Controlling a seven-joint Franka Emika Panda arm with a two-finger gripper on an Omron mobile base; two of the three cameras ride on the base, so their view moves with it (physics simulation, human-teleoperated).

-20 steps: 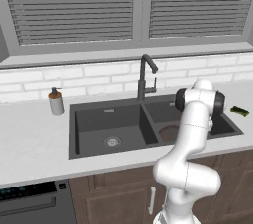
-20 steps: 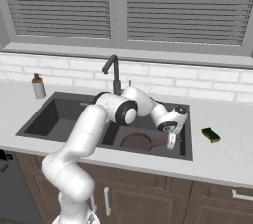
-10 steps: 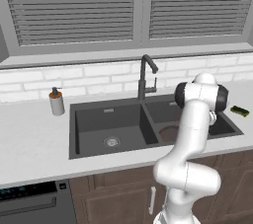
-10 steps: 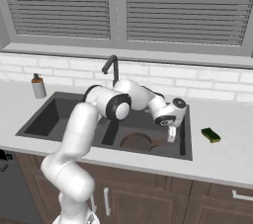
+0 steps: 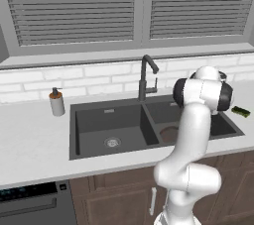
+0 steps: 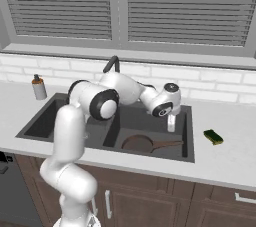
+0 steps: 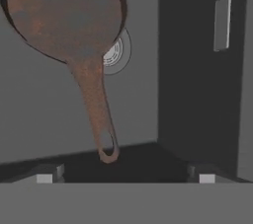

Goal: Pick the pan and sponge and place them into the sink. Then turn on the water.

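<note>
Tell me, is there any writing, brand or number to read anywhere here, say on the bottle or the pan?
None: no readable text in any view.
Soap bottle: plain, no label showing.
Pan: bare brown surface, no markings.
Sponge: plain green.
Sink: a small pale plate on one wall, blank.

Three cameras on the sink (image 5: 114,120), two from behind the arm and one right down inside it.

The left base view stands back and left, looking forward and down, faucet (image 5: 145,78) dead centre beyond the basins. The right base view does the same from back and right; both share the sink (image 6: 65,116), faucet (image 6: 112,64), counter and window blinds. The hand view sits close over the right basin, staring down at the pan (image 7: 64,16) and drain (image 7: 116,53).
</note>
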